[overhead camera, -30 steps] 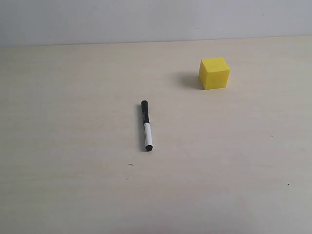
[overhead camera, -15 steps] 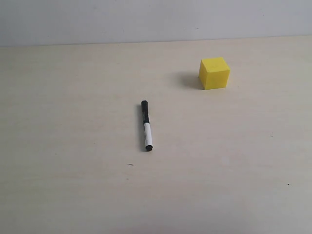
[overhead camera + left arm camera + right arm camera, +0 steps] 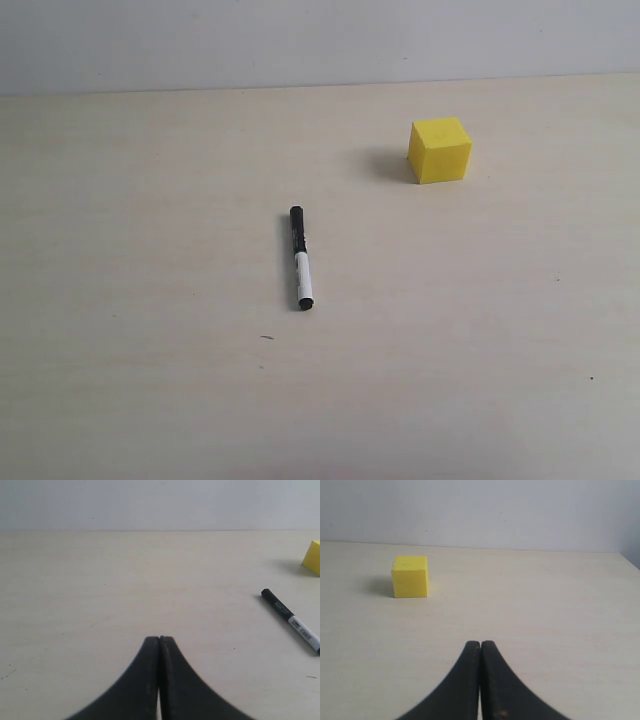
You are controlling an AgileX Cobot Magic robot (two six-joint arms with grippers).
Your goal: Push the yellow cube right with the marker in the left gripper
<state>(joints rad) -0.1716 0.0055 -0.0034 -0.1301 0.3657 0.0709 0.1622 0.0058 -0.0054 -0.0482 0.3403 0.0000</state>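
The marker (image 3: 300, 257) lies flat on the pale table near its middle, black cap toward the far side, white barrel toward the front. The left wrist view also catches the marker (image 3: 291, 620), well off to one side of my left gripper (image 3: 159, 638), which is shut with nothing between its black fingers. The yellow cube (image 3: 440, 149) stands at the back right of the table, apart from the marker. In the right wrist view the yellow cube (image 3: 410, 576) sits ahead and to the side of my right gripper (image 3: 480, 643), also shut and holding nothing. Neither gripper appears in the exterior view.
The light wooden table (image 3: 150, 380) ends at a pale wall (image 3: 300, 40) along the back. In the right wrist view, the table's corner edge (image 3: 627, 562) shows at the far side.
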